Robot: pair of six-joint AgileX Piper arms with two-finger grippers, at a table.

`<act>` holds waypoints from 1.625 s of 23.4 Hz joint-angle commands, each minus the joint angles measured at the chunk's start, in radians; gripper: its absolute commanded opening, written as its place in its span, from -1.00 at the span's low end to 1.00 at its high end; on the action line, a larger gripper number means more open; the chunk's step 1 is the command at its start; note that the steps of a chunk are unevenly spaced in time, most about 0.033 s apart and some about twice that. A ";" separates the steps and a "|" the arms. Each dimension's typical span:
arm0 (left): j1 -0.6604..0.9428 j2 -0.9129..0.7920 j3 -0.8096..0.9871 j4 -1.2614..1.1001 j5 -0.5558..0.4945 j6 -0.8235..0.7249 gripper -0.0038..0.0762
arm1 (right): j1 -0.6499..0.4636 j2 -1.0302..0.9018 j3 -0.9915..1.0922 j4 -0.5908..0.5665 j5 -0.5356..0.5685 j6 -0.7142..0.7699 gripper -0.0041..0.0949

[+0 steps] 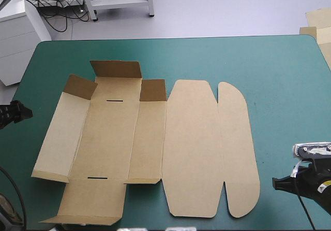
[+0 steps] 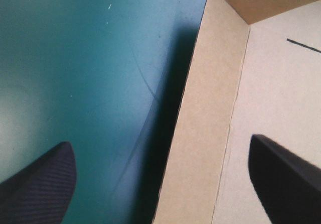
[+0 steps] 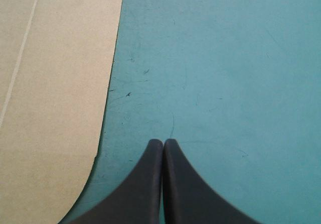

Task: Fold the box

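Standing wide apart at the left edge of the tabletop [image 1: 279, 75], the left jaws hold nothing. One black finger [image 2: 35, 184] is over the teal-green cover and the other over the brown box [image 1: 155, 143], with its raised left wall between them. The box lies mid-tabletop, left flaps partly lifted, lid panels flat to the right. Near the right edge, the right jaws are pressed together, empty, just beside the lid's rounded edge.
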 commanded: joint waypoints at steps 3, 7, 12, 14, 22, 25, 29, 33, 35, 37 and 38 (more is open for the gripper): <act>0.001 -0.014 0.082 -0.064 -0.022 0.095 0.75 | -0.008 0.007 -0.022 0.004 -0.065 -0.011 -0.96; 0.001 -0.010 0.165 -0.140 -0.022 0.219 0.75 | -0.008 0.009 -0.013 0.004 -0.067 -0.011 -0.96; 0.001 -0.008 0.259 -0.159 -0.049 0.271 0.75 | -0.008 0.009 0.020 0.004 -0.069 -0.011 -0.96; 0.001 -0.003 0.293 -0.157 -0.055 0.292 0.75 | -0.008 0.009 0.038 0.004 -0.069 -0.011 -0.96; -0.174 0.001 0.351 -0.106 -0.066 0.317 0.75 | -0.008 0.009 0.070 0.006 -0.105 -0.013 -0.96; -0.210 0.001 0.351 -0.096 -0.059 0.289 0.75 | -0.008 0.009 0.070 0.014 -0.108 -0.013 -0.96; -0.221 0.001 0.351 -0.091 -0.044 0.287 0.68 | -0.008 0.009 0.070 0.024 -0.108 -0.017 -0.96; -0.293 0.001 0.351 -0.001 -0.094 0.244 0.24 | -0.008 0.009 0.070 0.024 -0.107 -0.025 -0.96; -0.316 0.001 0.351 0.015 -0.111 0.226 0.08 | -0.008 0.009 0.070 0.024 -0.105 -0.036 -0.96; -0.316 0.001 0.351 0.005 -0.113 0.226 0.06 | -0.008 0.009 0.070 0.025 -0.103 -0.036 -0.96; -0.316 0.001 0.351 0.003 -0.115 0.226 0.06 | -0.008 0.009 0.070 0.025 -0.103 -0.036 -0.96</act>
